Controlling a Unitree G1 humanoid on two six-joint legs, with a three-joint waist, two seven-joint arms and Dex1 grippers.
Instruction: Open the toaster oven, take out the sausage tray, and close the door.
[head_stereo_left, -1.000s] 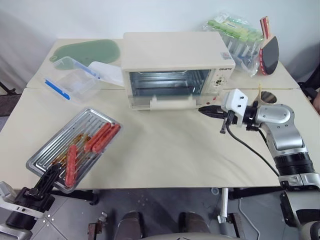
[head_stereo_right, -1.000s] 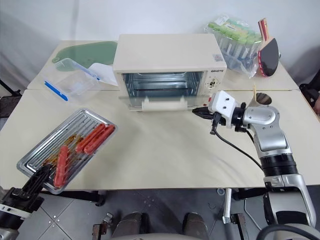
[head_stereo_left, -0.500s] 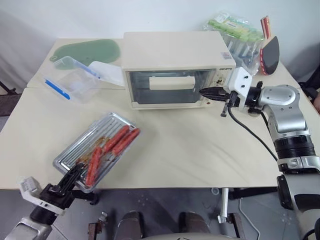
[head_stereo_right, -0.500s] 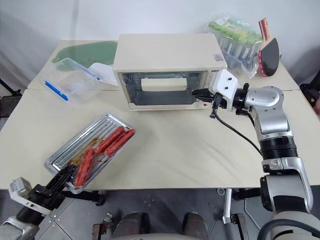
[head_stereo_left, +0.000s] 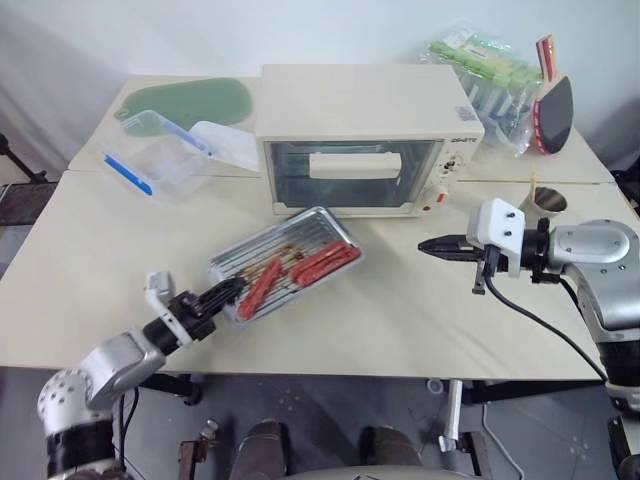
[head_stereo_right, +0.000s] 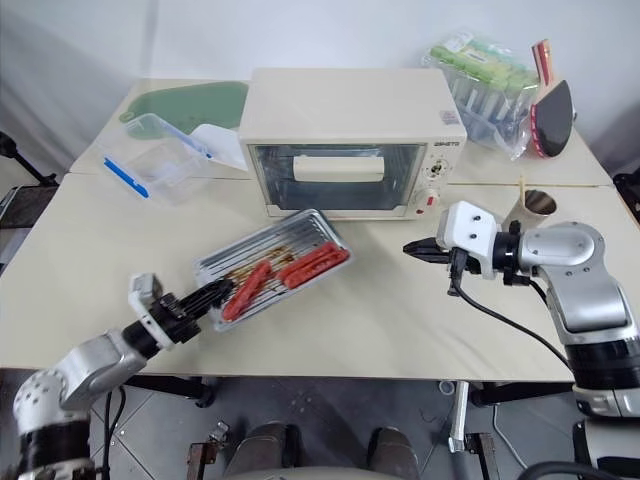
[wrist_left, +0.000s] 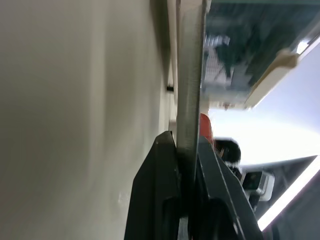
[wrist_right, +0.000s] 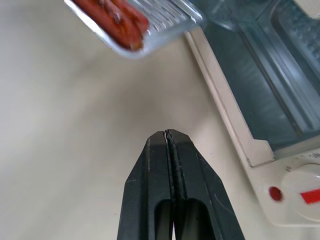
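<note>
Sausage tray (head_stereo_left: 285, 264) just before the toaster oven (head_stereo_left: 365, 140), held just above the table (head_stereo_left: 400, 320)

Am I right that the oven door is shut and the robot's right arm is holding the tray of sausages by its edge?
Nearly. The door of the toaster oven is shut, but the left gripper, not the right, holds the sausage tray by its edge, as the left eye view shows. The right gripper hangs apart from the tray, jaws shut on nothing.
</note>
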